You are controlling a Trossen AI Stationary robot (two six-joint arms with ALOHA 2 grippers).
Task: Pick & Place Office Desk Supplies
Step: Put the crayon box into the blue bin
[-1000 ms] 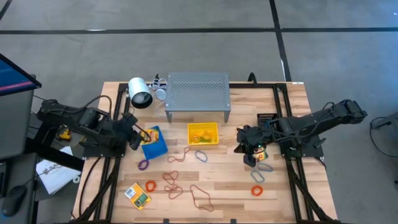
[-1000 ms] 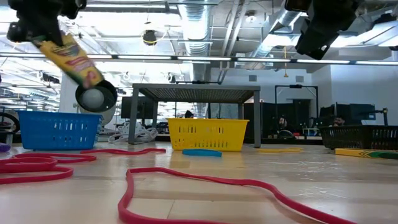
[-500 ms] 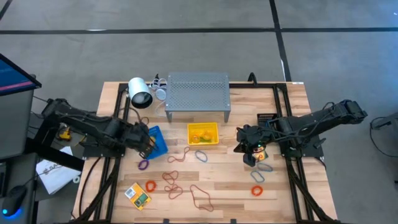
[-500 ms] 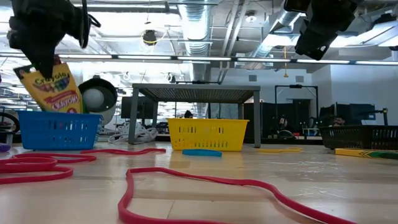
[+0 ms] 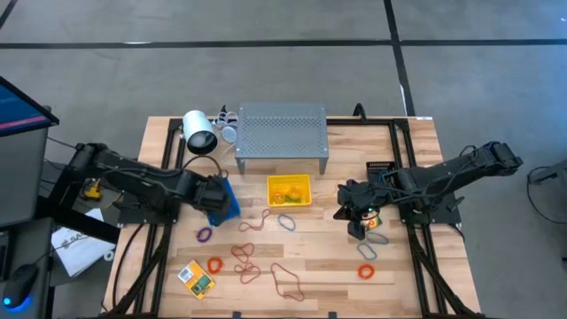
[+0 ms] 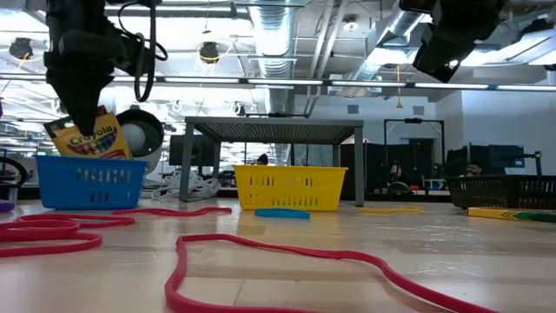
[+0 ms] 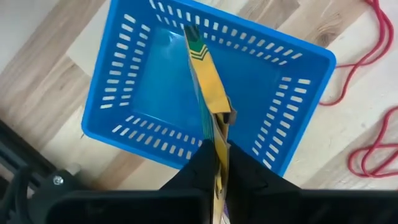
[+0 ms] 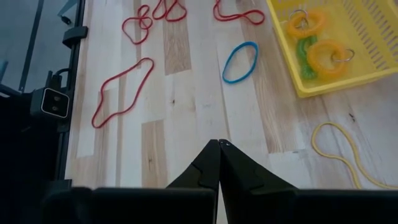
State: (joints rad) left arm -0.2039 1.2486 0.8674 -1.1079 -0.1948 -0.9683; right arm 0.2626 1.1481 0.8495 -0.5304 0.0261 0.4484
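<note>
Yellow-green card, printed "Crayola": one crayon box, held edge-on and pinched at its upper end between the narrowly closed fingers of the left gripper. The box is suspended directly over the blue bin, its long axis running downward from the claw into the bin's open cavity, lower end judged just above or at the floor; contact cannot be confirmed. In the high view the bin is found at about 9 o'clock from the yellow bin, and the left arm is by far the nearer. Release straight down is judged the pending step. The right gripper is recorded fully closed and empty, hovering at about 3 o'clock, near a blue rubber band.
</note>
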